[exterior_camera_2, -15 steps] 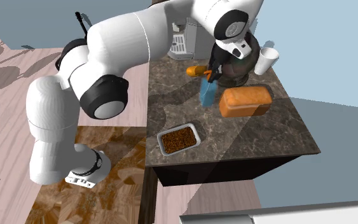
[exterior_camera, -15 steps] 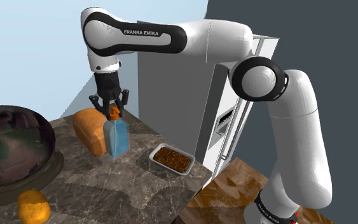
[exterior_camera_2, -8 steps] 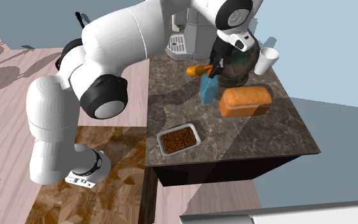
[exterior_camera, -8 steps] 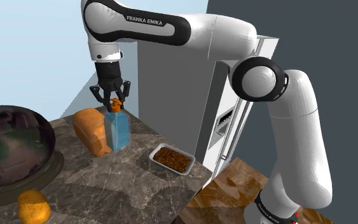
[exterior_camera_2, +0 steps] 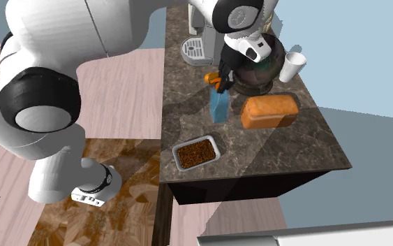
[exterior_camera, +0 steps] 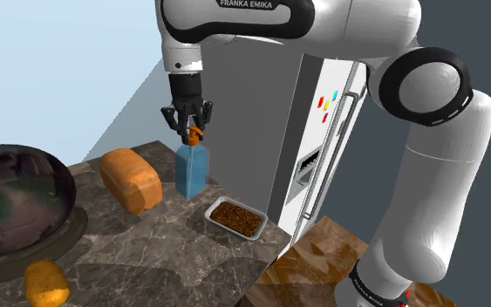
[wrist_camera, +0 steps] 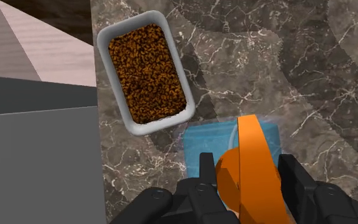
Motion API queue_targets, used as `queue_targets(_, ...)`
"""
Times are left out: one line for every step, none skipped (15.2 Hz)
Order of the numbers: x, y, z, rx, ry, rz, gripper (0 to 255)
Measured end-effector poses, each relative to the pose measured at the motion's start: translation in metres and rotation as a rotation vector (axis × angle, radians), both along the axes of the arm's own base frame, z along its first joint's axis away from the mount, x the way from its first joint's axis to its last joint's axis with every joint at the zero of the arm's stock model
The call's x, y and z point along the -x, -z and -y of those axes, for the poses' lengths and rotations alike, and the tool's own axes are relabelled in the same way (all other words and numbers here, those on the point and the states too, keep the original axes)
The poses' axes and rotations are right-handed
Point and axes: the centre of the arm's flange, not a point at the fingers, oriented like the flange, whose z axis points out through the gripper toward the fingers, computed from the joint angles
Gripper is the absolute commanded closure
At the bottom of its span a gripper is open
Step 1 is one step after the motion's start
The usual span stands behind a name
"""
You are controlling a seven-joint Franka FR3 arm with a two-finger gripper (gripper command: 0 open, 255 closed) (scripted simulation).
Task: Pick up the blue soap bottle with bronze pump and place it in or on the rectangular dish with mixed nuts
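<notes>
Gripper [exterior_camera: 187, 127]: jaws clamped on orange pump [wrist_camera: 252, 162] of blue bottle [exterior_camera: 190, 173], hanging below them. Dish [wrist_camera: 106, 48] w/ nuts: below jaws, offset, apart from bottle.

Place: a home kitchen.
Counter: a dark, veined stone countertop [exterior_camera_2: 285, 150].
Appliances: a grey refrigerator [exterior_camera: 322, 166] with door dispenser and coloured magnets, at 3 o'clock in the shoulder view; a coffee machine [exterior_camera_2: 198, 50] at 12 o'clock in the second exterior view.
Food: a bread loaf [exterior_camera: 130, 179] and a dish of nuts [exterior_camera: 235, 218].
Floor: pale wood planks [exterior_camera_2: 125, 91].
</notes>
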Motion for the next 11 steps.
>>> queue_targets(0.005, -0.005, 0.011, 0.0, 0.0, 0.0, 255)
queue_targets(0.013, -0.011, 0.022, 0.0, 0.0, -0.001, 255)
queue_targets(0.022, -0.013, 0.031, 0.0, 0.0, 0.0, 255)
queue_targets(0.029, -0.021, 0.04, 0.0, 0.0, 0.001, 255)
queue_targets(0.036, -0.026, 0.051, 0.0, 0.0, 0.0, 255)
queue_targets(0.043, -0.03, 0.065, 0.0, 0.0, 0.0, 255)
queue_targets(0.051, -0.035, 0.072, 0.0, 0.0, 0.0, 255)
queue_targets(0.057, -0.038, 0.082, 0.0, 0.0, 0.0, 255)
queue_targets(0.065, -0.042, 0.092, 0.0, 0.0, -0.001, 255)
queue_targets(0.07, -0.045, 0.102, 0.001, 0.0, 0.0, 255)
queue_targets(0.074, -0.052, 0.113, 0.0, 0.001, 0.0, 255)
